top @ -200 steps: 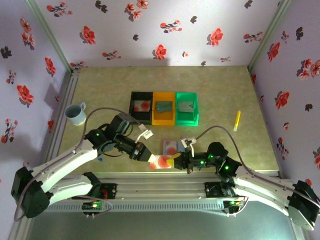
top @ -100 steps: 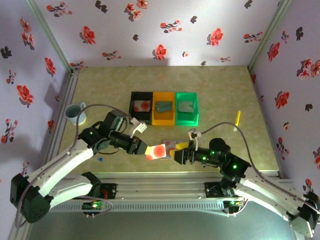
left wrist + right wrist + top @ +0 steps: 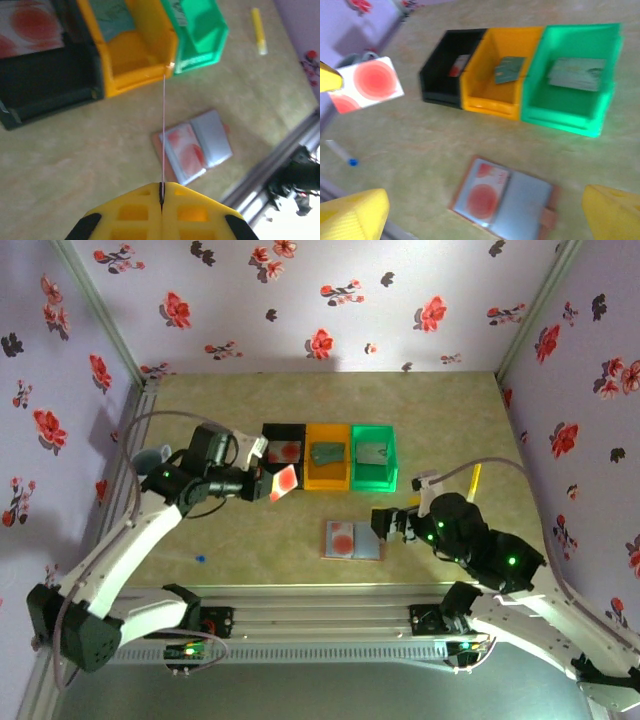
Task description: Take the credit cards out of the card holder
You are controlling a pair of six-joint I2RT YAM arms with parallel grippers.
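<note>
The card holder point(image 3: 353, 539) lies open on the table, pinkish-tan outside and blue-grey inside, with a credit card point(image 3: 484, 194) in its left half. My left gripper point(image 3: 272, 483) is shut on another credit card point(image 3: 284, 480), lifted in the air just in front of the black bin point(image 3: 268, 454). In the left wrist view that card point(image 3: 163, 130) is a thin edge-on line clamped by the left gripper point(image 3: 161, 189). My right gripper point(image 3: 382, 523) hangs open beside the holder's right edge; in the right wrist view the holder point(image 3: 525, 202) lies below the right gripper point(image 3: 481, 210).
Black, orange point(image 3: 327, 456) and green point(image 3: 373, 456) bins stand in a row behind the holder, each with a card inside. A cup point(image 3: 150, 458) sits at the left, a yellow marker point(image 3: 474, 480) at the right, a small blue-tipped item point(image 3: 200, 558) near the front.
My left gripper carried the card up and left from the holder to the black bin. My right gripper opened and drew back to the right of the holder.
</note>
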